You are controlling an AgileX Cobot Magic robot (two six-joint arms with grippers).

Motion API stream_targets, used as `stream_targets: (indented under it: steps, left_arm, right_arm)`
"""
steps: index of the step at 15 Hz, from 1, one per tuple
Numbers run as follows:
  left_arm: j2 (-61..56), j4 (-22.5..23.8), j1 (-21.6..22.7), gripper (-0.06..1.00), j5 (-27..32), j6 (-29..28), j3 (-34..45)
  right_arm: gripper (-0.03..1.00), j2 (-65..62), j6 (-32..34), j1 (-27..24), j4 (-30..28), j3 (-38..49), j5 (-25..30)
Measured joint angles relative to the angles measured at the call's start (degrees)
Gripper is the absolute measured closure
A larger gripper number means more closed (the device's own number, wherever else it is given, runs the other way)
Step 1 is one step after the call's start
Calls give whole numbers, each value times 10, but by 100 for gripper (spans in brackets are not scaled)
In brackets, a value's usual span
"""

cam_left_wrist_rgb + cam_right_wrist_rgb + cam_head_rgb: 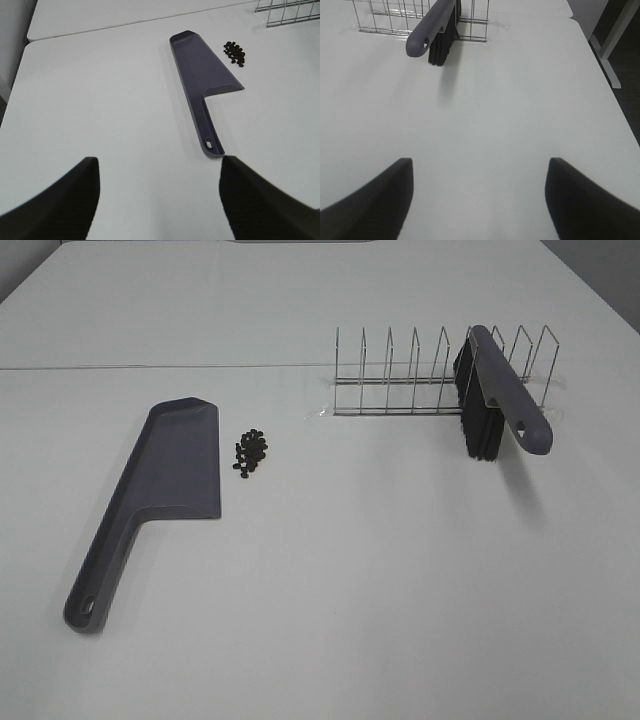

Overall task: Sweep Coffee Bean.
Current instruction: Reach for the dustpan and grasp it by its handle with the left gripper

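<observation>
A small heap of dark coffee beans (251, 452) lies on the white table just right of the grey-purple dustpan (160, 490), which lies flat with its handle toward the front left. The beans (235, 52) and dustpan (205, 80) also show in the left wrist view. A grey-purple brush (500, 390) with black bristles rests in a wire rack (440, 370) at the back right, its handle sticking out; it shows in the right wrist view (432, 30). My left gripper (157, 200) is open and empty, back from the dustpan's handle. My right gripper (477, 200) is open and empty, back from the brush.
The wire rack (395, 17) stands on a clear plastic sheet. A seam between two tables runs across the back (150, 367). The table's right edge (600, 75) drops to the floor with a table leg nearby.
</observation>
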Motion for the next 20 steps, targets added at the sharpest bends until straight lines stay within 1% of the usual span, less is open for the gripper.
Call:
stream_targets:
  steps: [20]
  left_arm:
    - [0, 0, 0, 29, 0, 0, 0]
  right_arm:
    - [27, 0, 0, 0, 0, 0, 0]
